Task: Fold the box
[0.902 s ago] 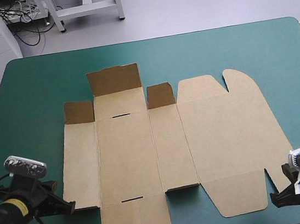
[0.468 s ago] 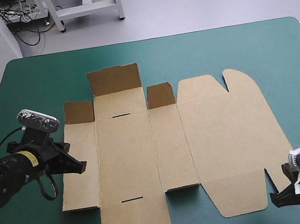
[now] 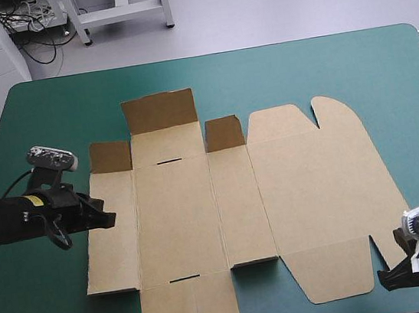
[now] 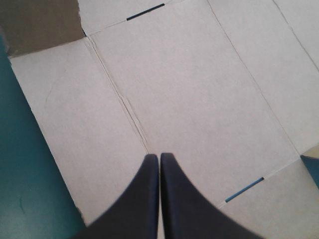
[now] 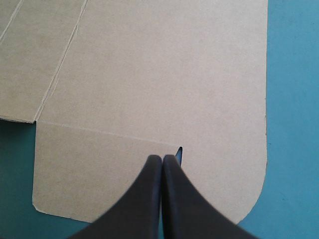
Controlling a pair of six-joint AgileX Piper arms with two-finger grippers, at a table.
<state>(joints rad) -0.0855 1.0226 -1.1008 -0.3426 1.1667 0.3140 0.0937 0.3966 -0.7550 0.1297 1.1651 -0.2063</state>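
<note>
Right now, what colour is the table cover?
The cover is teal-green; the high view shows it best.

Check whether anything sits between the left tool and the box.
Nothing visible does. The left tool, shut, is already over the left side of the box, and the panel under and ahead of it is bare.

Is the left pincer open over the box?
No, the left pincer is shut, its tips meeting in one pointed arch over the flat box.
</note>
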